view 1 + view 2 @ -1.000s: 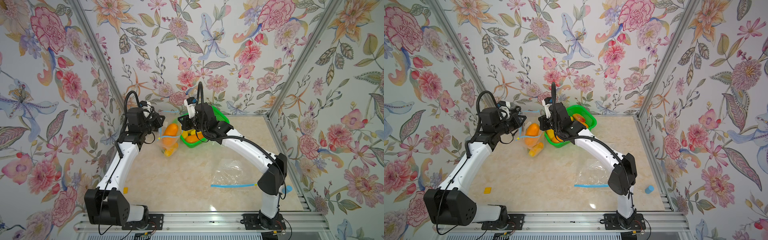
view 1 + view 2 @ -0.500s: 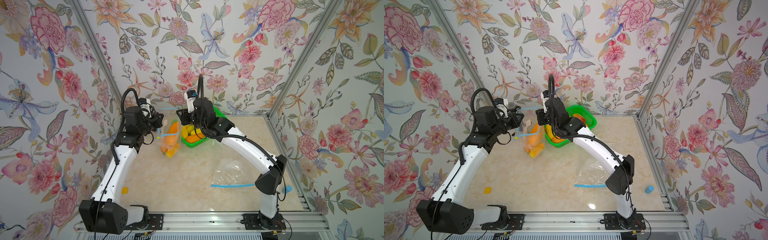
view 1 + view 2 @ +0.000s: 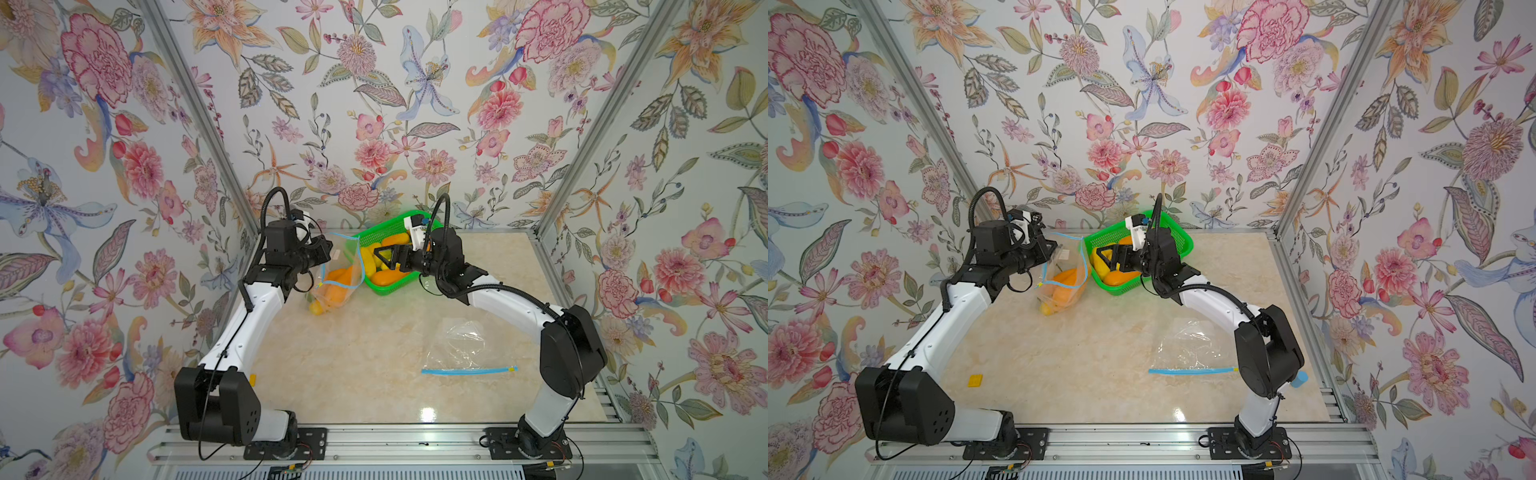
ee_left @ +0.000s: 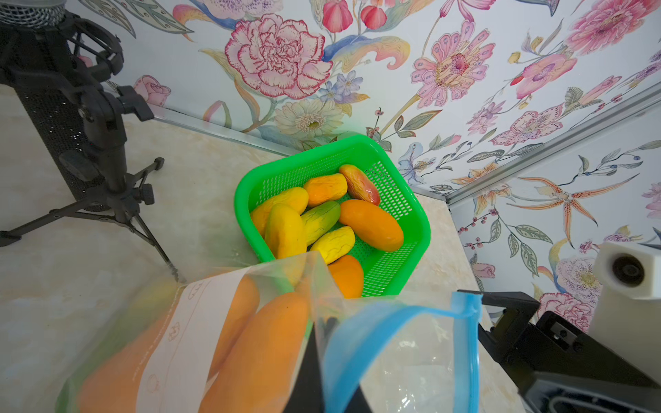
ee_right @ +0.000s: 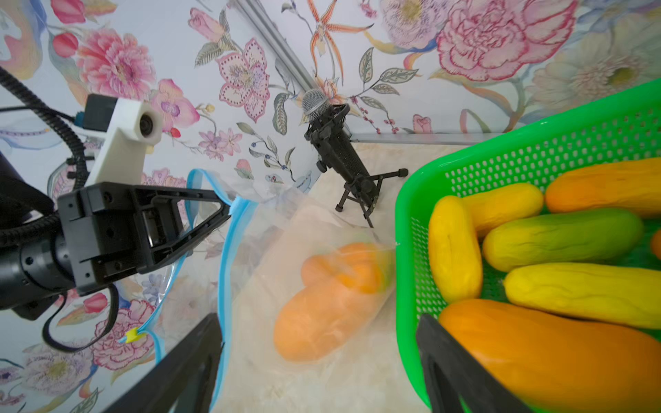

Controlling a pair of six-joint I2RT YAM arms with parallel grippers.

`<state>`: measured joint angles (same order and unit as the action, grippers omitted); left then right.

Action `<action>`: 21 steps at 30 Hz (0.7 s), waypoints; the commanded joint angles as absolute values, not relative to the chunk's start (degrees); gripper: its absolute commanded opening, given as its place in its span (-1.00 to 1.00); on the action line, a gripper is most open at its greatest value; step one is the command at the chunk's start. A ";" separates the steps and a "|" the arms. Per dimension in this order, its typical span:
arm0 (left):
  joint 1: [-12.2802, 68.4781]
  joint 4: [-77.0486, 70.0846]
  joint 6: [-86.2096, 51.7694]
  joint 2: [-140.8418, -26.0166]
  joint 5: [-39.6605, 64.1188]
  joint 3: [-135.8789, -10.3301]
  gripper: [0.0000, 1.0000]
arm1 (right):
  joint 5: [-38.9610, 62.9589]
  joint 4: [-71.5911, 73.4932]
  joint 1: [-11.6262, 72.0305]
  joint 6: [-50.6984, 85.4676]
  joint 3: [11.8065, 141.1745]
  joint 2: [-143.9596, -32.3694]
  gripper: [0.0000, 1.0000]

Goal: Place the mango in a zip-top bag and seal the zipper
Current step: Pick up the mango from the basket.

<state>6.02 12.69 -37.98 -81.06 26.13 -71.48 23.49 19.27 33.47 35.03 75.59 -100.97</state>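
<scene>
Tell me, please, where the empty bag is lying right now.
In both top views the empty bag lies flat on the table toward the front on the robot's right side, just beside the right arm's elbow.

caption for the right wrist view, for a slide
The left pincer holds the zip-top bag of orange mangoes by its blue zipper beside the green basket; right pincer open.

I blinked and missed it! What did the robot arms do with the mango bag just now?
The right gripper opened, seemingly letting go of the zip-top bag, and pulled back over the green basket. The left gripper stayed shut on the bag's blue zipper rim. The orange mangoes stayed inside it, and the empty bag stayed flat on the table.
</scene>
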 commanded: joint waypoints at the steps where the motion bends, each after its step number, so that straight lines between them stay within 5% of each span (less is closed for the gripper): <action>1: 6.24 10.20 -38.53 -81.56 24.79 -71.17 -1.00 | 27.53 33.85 30.76 43.71 74.34 -102.17 0.68; 4: 6.25 10.30 -38.56 -82.17 25.31 -71.60 -1.00 | 31.13 39.17 30.07 47.34 75.65 -106.63 0.71; 10: 6.14 10.61 -39.22 -80.99 24.10 -72.39 -1.00 | 15.01 -3.18 32.94 27.15 101.38 -121.42 0.68; 21: 4.40 11.11 -39.50 -79.30 24.44 -72.54 -1.00 | 11.67 -16.19 35.86 16.47 130.26 -144.64 0.67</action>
<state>5.13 11.75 -39.03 -80.88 25.04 -71.50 14.74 -8.38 35.33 21.58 123.90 -141.21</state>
